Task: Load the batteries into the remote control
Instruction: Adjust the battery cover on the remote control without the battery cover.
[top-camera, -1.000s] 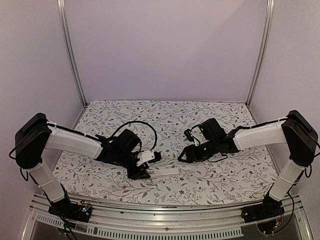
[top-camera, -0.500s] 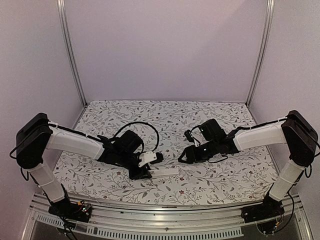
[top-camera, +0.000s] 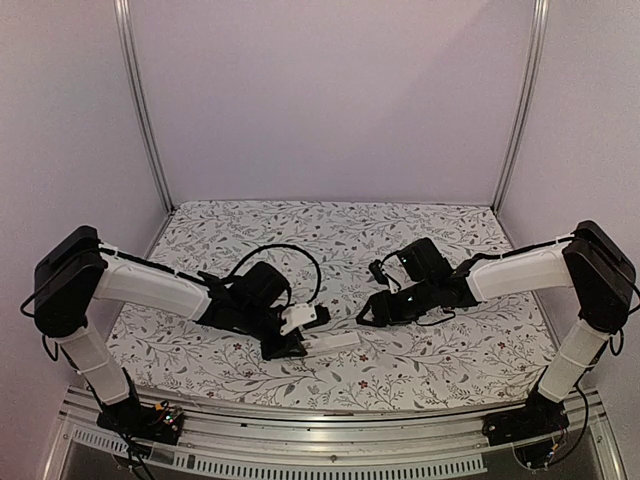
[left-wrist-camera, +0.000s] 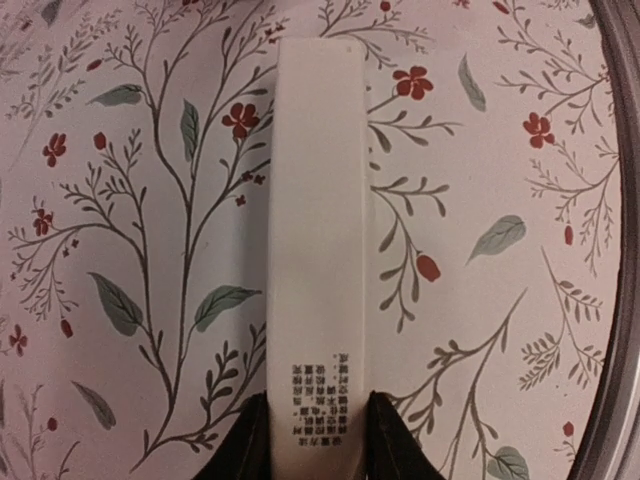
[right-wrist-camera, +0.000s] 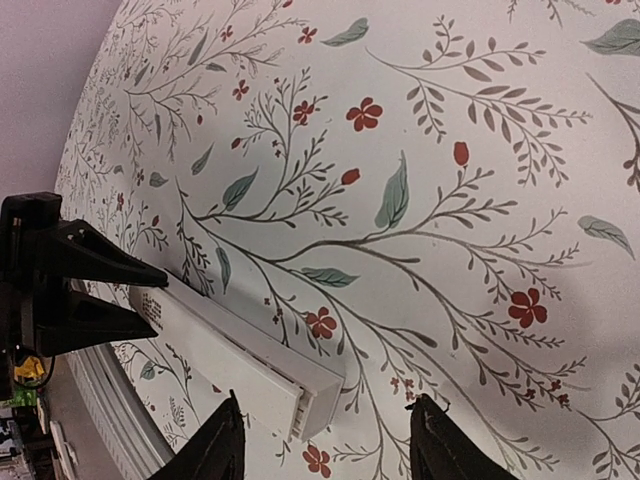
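Observation:
The remote control (top-camera: 335, 341) is a slim white bar lying on the floral cloth near the front middle, printed side up in the left wrist view (left-wrist-camera: 320, 230). My left gripper (top-camera: 290, 338) (left-wrist-camera: 318, 435) has a black finger pressed against each long side of the remote's printed end, so it is shut on it. My right gripper (top-camera: 372, 312) (right-wrist-camera: 325, 440) hovers open over the remote's other end (right-wrist-camera: 250, 365), its fingers well apart and touching nothing. The left gripper (right-wrist-camera: 150, 298) also shows in the right wrist view, at that far end. The batteries are out of view.
The floral cloth (top-camera: 400, 240) covers the table. An aluminium rail (top-camera: 320, 440) runs along the front edge, and metal posts (top-camera: 145, 110) stand at the back corners against pale walls. A black cable (top-camera: 290, 250) loops above the left wrist.
The left fingers have closed in onto the remote's sides, and the left wrist has edged slightly right. The right arm has barely moved.

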